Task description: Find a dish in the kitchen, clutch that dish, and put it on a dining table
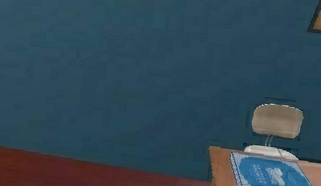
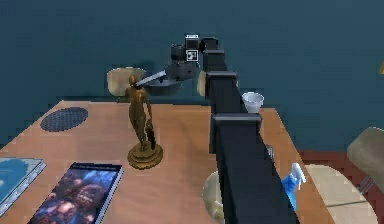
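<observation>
Wooden dining table [image 2: 185,150] against teal wall: white cup [image 2: 252,100] near far edge, contents unseen. Dark grey bowl-shaped dish [image 2: 170,88] at gripper [image 2: 143,83] by far edge; cannot tell whether held.

The forward view looks ahead and slightly down at a teal wall [image 1: 101,64], with one corner of the bench [image 1: 222,171] at its lower right. The arm side view looks out sideways and down across that bench from close by, and the arm [image 2: 240,130] rises from its bottom edge. Both views seem to share the flat blue book [image 1: 274,181], which lies at the arm side view's left edge.
</observation>
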Motion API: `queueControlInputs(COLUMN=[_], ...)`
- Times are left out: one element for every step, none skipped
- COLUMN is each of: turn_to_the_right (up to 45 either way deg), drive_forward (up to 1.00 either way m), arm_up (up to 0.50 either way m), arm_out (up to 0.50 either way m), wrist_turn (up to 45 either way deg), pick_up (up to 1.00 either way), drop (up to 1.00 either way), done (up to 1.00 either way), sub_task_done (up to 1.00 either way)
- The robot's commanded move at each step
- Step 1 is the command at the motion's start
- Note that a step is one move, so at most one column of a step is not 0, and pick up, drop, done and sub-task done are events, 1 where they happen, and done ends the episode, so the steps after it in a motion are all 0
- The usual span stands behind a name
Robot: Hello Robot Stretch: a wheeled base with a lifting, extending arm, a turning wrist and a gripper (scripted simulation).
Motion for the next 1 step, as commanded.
queueControlInputs(turn_to_the_right=[0.0], drive_forward=[0.0], arm_up=[0.0], arm_out=[0.0], wrist_turn=[27.0], pick_up=[0.0], drop=[0.0], done=[0.0], sub_task_done=[0.0])
